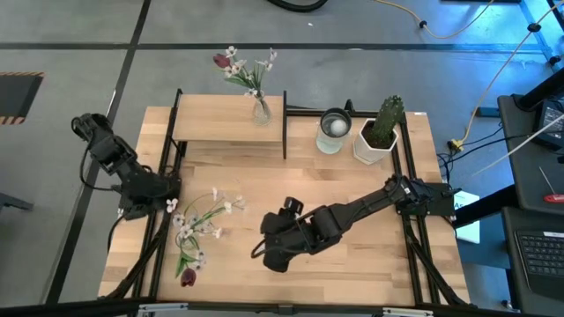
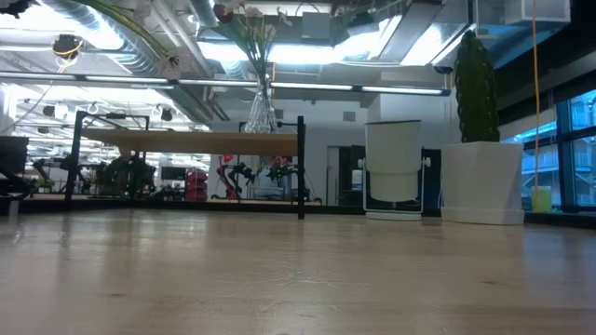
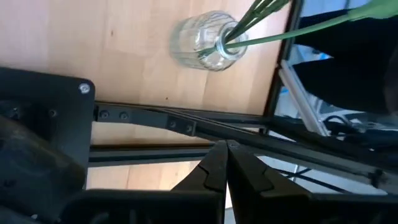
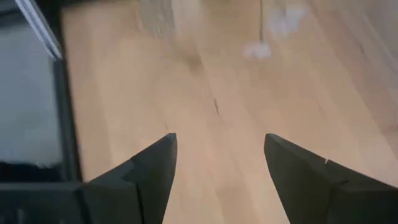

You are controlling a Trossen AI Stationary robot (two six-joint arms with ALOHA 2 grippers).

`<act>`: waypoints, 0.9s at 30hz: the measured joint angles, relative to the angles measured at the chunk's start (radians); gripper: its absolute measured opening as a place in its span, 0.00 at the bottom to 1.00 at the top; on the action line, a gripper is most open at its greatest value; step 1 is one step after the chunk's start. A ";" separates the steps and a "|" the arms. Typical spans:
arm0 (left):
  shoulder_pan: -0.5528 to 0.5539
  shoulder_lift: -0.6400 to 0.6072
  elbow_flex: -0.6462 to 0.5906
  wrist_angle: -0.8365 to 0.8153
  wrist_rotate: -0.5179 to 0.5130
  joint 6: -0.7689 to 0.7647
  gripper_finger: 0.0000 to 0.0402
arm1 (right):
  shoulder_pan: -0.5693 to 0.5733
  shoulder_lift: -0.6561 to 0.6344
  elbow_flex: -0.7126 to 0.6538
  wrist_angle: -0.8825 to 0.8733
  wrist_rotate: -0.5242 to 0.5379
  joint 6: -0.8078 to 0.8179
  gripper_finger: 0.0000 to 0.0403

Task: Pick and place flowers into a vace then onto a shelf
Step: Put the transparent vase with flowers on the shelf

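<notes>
A clear glass vase (image 1: 261, 110) stands upright on the light-wood shelf (image 1: 220, 119) at the table's far side and holds several flowers (image 1: 242, 69). The left wrist view shows a second glass vase (image 3: 208, 40) with green stems in its neck. More flowers (image 1: 201, 224) stand in that vase on the table near its left edge, with a dark red tulip head (image 1: 188, 278) nearest the near edge. My left gripper (image 1: 170, 202) (image 3: 227, 155) is shut by the table's left edge, beside those flowers. My right gripper (image 1: 263, 245) (image 4: 217, 168) is open over the table's middle, right of those flowers.
A white cup (image 1: 333, 130) and a green cactus in a white pot (image 1: 381, 132) stand at the far right, right of the shelf. Black metal frame rails (image 1: 410, 220) run along the table's left and right sides. Bare wood lies between the right gripper and the flowers near the table's left edge.
</notes>
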 joint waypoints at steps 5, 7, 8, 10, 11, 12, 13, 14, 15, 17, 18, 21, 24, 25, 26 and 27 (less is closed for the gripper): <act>0.000 0.113 0.000 -0.002 0.005 0.008 0.01 | -0.001 0.000 0.000 -0.085 -0.031 -0.018 0.59; 0.000 0.166 0.000 -0.002 0.002 0.008 0.01 | -0.002 0.000 0.000 -0.091 -0.031 -0.065 0.57; 0.000 0.192 0.000 -0.001 0.002 0.008 0.01 | -0.001 0.000 0.000 -0.098 -0.032 -0.083 0.56; 0.000 0.240 0.000 0.012 0.001 -0.018 0.01 | -0.001 0.000 0.000 -0.124 -0.034 -0.109 0.53; 0.000 0.263 0.000 0.033 0.001 -0.033 0.01 | 0.000 0.000 0.000 -0.145 -0.035 -0.120 0.51; 0.000 0.284 0.000 0.059 -0.001 -0.042 0.01 | 0.000 0.000 0.000 -0.175 -0.036 -0.127 0.50; 0.000 0.304 0.000 0.085 -0.003 -0.050 0.01 | 0.000 0.000 0.000 -0.210 -0.036 -0.127 0.49; -0.001 0.323 0.000 0.108 -0.007 -0.058 0.01 | -0.001 0.000 0.000 -0.244 -0.031 -0.119 0.47; -0.003 0.342 0.000 0.124 -0.015 -0.069 0.01 | 0.001 0.000 0.000 -0.281 -0.018 -0.098 0.46; -0.018 0.371 0.000 0.133 -0.032 -0.089 0.01 | 0.009 -0.006 -0.001 -0.334 0.022 -0.075 0.44; -0.030 0.384 0.000 0.132 -0.047 -0.099 0.01 | 0.016 -0.013 -0.001 -0.341 0.033 -0.075 0.42; -0.070 0.412 0.000 0.143 -0.088 -0.139 0.01 | 0.037 -0.027 0.000 -0.343 0.045 -0.093 0.39; -0.110 0.430 0.000 0.193 -0.110 -0.204 0.01 | 0.046 -0.026 -0.001 -0.341 0.043 -0.105 0.36; -0.126 0.436 0.000 0.195 -0.123 -0.229 0.01 | 0.046 -0.026 -0.001 -0.333 0.044 -0.107 0.36; -0.142 0.444 0.000 0.196 -0.133 -0.260 0.01 | 0.046 -0.026 -0.001 -0.317 0.046 -0.108 0.35; -0.158 0.454 0.000 0.196 -0.134 -0.292 0.01 | 0.045 -0.026 -0.001 -0.294 0.046 -0.108 0.34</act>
